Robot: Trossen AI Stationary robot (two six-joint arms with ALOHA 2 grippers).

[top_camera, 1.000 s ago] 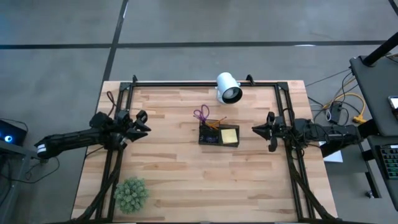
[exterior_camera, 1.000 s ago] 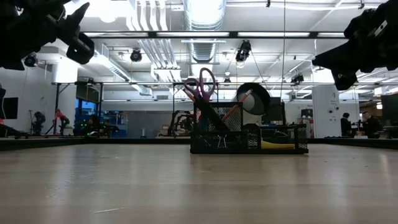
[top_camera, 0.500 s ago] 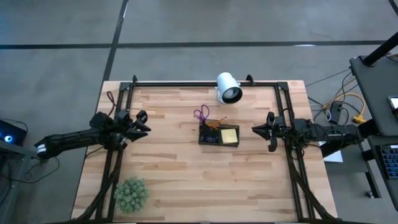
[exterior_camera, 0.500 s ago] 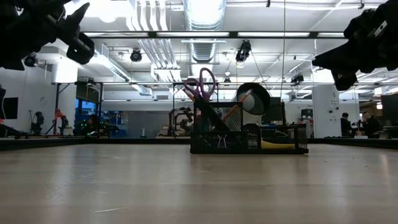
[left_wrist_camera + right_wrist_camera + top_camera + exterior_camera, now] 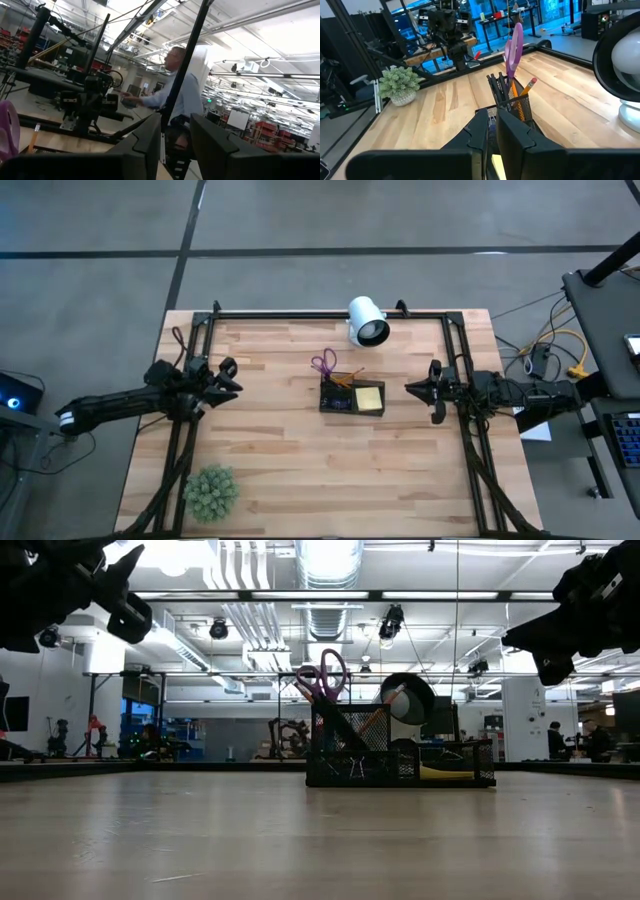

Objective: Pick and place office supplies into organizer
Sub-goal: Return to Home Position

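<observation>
The black mesh organizer stands at the table's middle. Upright in its tall compartment are the purple-handled scissors, an orange pencil and black pens. The yellow sticky-note pad lies in its low right section, and small clips sit at its front. My left gripper hangs open over the table's left edge, nothing between its fingers. My right gripper is shut at the right edge, pointing level at the organizer, its fingertips well short of it.
A white desk lamp stands at the far edge behind the organizer. A fuzzy green plant ball sits at the near left corner. Bare wood lies between each gripper and the organizer. A person shows in the room beyond the table.
</observation>
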